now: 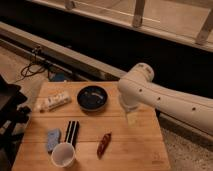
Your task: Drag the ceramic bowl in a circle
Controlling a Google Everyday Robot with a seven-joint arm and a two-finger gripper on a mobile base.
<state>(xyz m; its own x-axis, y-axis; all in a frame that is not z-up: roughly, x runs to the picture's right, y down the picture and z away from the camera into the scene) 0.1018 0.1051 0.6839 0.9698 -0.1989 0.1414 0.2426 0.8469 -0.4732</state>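
Note:
The ceramic bowl [92, 97] is round, shallow and glossy dark, and sits on the wooden table [135, 145] near its far edge, at the middle. My white arm [165, 97] reaches in from the right. The gripper [132, 118] hangs below the arm's bend, over the table to the right of the bowl and apart from it. It is pale and partly hidden by the arm. Nothing shows in its hold.
A white cup [63, 154] stands at the front left. A blue sponge [53, 139] and a black striped object [72, 132] lie behind it. A reddish-brown packet [104, 144] lies at front centre. A pale packet [52, 101] lies left of the bowl. A black chair [10, 107] stands at left.

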